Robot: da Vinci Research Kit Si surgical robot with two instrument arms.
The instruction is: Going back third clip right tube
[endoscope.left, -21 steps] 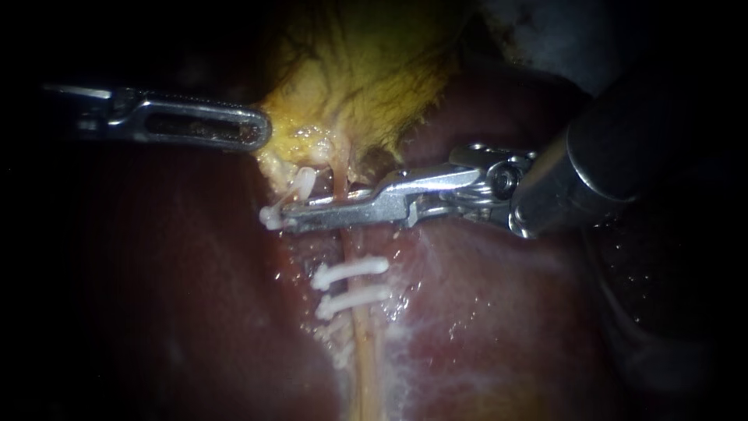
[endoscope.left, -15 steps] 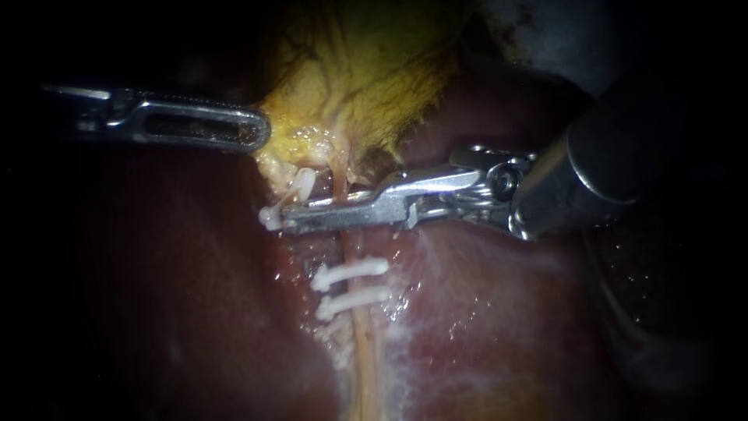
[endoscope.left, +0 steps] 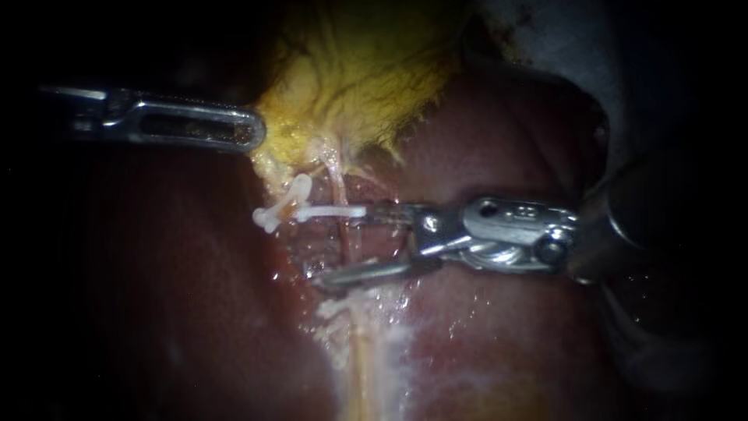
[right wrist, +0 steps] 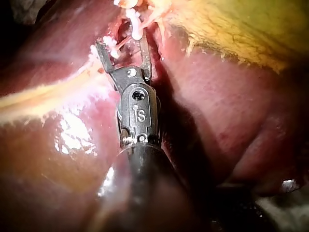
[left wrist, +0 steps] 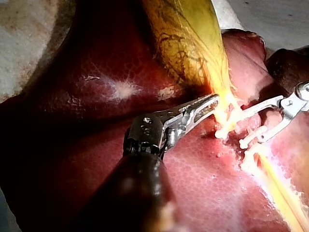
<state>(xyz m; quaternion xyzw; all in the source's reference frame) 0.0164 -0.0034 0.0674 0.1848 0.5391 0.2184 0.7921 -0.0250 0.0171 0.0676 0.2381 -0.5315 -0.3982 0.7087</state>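
Gaping empty-jawed beside the clip (endoscope.left: 327, 210) on the tube (endoscope.left: 336, 178), the right instrument (endoscope.left: 349, 243) looks mid-retreat — next, pull straight clear.

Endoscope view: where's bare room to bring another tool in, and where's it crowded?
Free: bare liver below the left instrument, left of the tube; also liver below the right instrument, right of the tube. Crowded: where the tube meets the gallbladder, with the clips and the right instrument open around the tube.
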